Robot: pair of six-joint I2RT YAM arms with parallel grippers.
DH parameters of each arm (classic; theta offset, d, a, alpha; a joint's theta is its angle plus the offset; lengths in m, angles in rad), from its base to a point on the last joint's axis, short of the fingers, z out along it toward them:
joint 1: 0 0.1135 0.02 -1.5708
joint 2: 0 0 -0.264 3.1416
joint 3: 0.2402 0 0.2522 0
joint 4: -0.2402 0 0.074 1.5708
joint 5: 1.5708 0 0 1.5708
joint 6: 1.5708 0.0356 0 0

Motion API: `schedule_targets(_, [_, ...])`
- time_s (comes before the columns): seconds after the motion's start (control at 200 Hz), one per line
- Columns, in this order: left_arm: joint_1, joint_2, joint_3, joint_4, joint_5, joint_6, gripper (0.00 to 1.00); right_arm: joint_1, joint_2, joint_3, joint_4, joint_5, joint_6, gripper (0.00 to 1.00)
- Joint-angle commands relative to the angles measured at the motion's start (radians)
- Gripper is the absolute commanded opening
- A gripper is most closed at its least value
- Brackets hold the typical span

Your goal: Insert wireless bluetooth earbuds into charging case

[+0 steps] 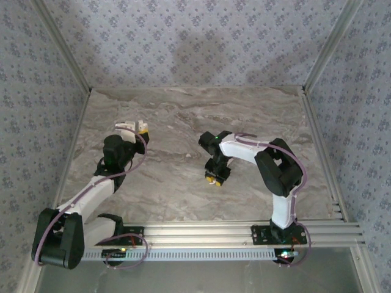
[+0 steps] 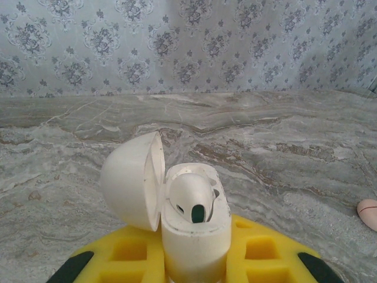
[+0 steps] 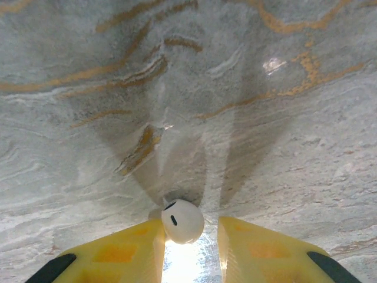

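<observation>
A pink disc (image 2: pixel 369 214) is lying on the marble table (image 2: pixel 283 135); patterned walls (image 2: pixel 188 47) are rising behind it, and metal rails (image 1: pixel 201 231) are lining the near edge.

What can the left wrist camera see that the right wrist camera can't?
Left wrist camera: the left hand gripping an open white charging case, its lid flipped up and a docked earbud inside. There is a wallpapered wall behind and a pink thing at the right edge.
Right wrist camera: the other earbud between the right hand's fingertips.
Both: marble table and yellow fingers.
</observation>
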Motion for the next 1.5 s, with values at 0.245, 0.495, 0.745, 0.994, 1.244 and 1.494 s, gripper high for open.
schedule_targets(0.245, [-0.007, -0.007, 0.014, -0.001, 0.014, 0.011, 0.15, -0.009, -0.003, -0.001, -0.006, 0.032, 0.012, 0.32])
schedule_targets(0.495, [-0.007, -0.005, 0.015, -0.001, 0.017, 0.011, 0.15, -0.009, -0.048, 0.015, -0.014, 0.065, 0.039, 0.37])
schedule_targets(0.745, [-0.007, -0.010, 0.017, -0.006, 0.014, 0.013, 0.15, -0.013, -0.039, -0.035, 0.055, 0.029, 0.090, 0.35])
schedule_targets(0.994, [-0.007, -0.010, 0.017, -0.006, 0.014, 0.015, 0.15, -0.016, -0.042, -0.047, 0.067, 0.028, 0.108, 0.32])
schedule_targets(1.244, [-0.007, -0.008, 0.018, -0.008, 0.014, 0.015, 0.15, -0.021, -0.046, -0.095, 0.072, 0.044, 0.111, 0.25])
schedule_targets(1.494, [-0.009, -0.001, 0.020, -0.008, 0.019, 0.012, 0.15, -0.021, -0.076, -0.111, 0.097, 0.081, 0.125, 0.19])
